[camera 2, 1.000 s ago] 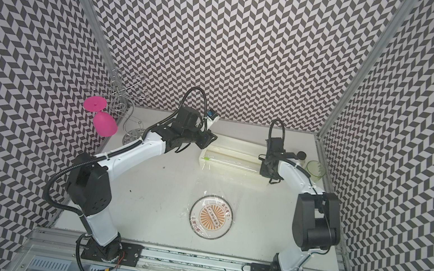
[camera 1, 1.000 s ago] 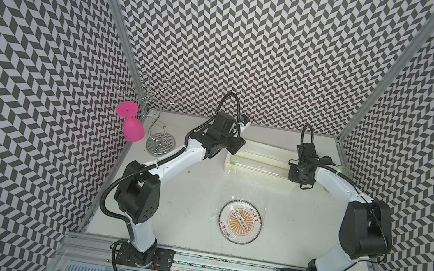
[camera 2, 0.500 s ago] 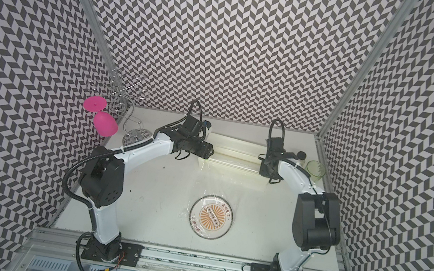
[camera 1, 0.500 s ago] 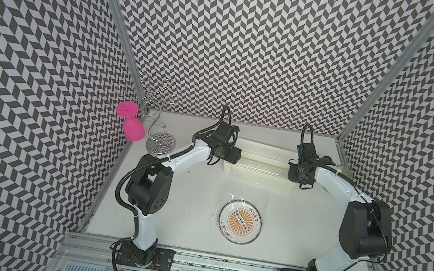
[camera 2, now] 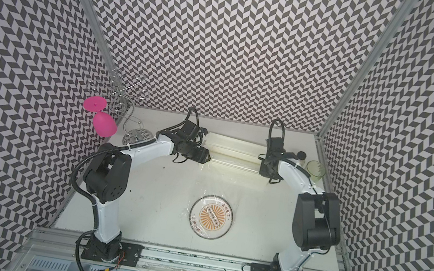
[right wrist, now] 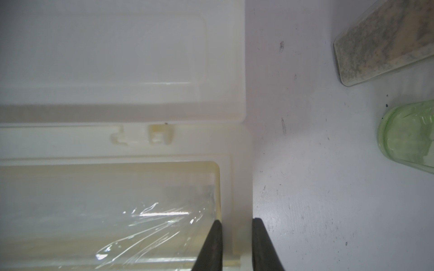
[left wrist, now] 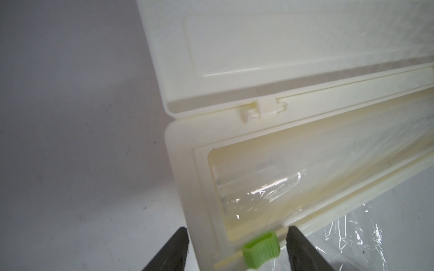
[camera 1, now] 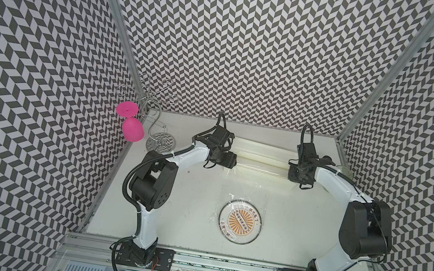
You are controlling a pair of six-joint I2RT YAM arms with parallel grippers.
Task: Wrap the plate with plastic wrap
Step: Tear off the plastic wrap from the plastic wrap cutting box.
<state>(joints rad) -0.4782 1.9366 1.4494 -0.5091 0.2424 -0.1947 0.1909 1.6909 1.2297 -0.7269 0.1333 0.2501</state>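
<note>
Cut step, I'd judge — right gripper [right wrist: 237,221] narrow, pinching dispenser box [camera 1: 262,156] end wall, left gripper [left wrist: 237,231] wide astride green tab [left wrist: 261,248]; next: close on it, slide along plastic wrap [left wrist: 352,239].

The left pincer [left wrist: 236,234] is now lower, at the left end of the dispenser box [camera 1: 262,156], with the green tab [left wrist: 261,249] between its parted jaws. The left arm [camera 1: 152,182] is folded more upright.

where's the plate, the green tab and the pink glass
plate [camera 1: 239,223]: a top view, on its orange sunburst centre
green tab [left wrist: 261,248]: left wrist view, on its ribbed face
pink glass [camera 1: 132,129]: a top view, on its bowl
</note>
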